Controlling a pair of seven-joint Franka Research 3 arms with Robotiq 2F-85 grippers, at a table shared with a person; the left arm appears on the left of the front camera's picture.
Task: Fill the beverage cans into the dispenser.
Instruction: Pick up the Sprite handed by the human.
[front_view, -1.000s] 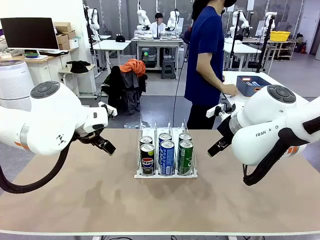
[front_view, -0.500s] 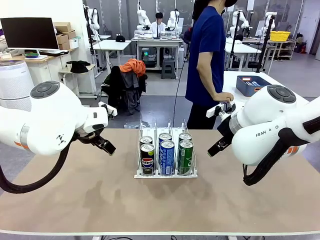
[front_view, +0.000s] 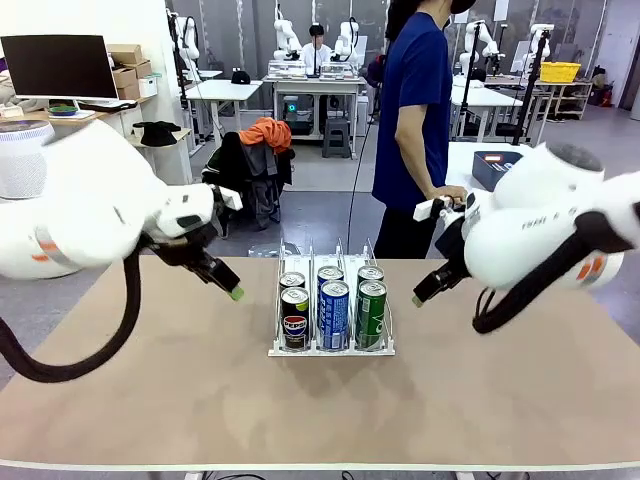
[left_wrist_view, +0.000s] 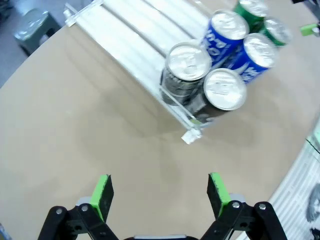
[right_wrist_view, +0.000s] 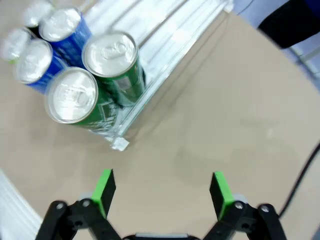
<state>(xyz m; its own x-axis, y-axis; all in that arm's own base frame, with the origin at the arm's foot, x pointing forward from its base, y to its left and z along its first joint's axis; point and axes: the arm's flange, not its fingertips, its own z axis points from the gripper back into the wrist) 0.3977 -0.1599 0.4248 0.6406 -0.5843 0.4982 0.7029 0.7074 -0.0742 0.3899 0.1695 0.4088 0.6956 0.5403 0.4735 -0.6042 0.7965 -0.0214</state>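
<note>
Beverage cans (front_view: 334, 312) are stood upright in the dispenser (front_view: 330, 351), which is set at the middle of the table (front_view: 150, 400), between the two grippers. Two cans are held in each of the three lanes, one behind the other, all packed toward the near end. Black Pepsi ones are in the left lane, blue ones in the middle and green ones in the right, each with a silver top. The left gripper (front_view: 234, 292) is held above the table just left of the dispenser, apart from it, with its jaws spread wide and nothing between them. The right gripper (front_view: 419, 297) is held likewise to the right of the dispenser, near the green cans but clear of them, jaws fully apart and empty. Both arms are bent in from the sides, with the fingers angled down and inward toward the dispenser. A person (front_view: 412, 110) in a blue shirt is seen standing beyond the far edge of the table.
</note>
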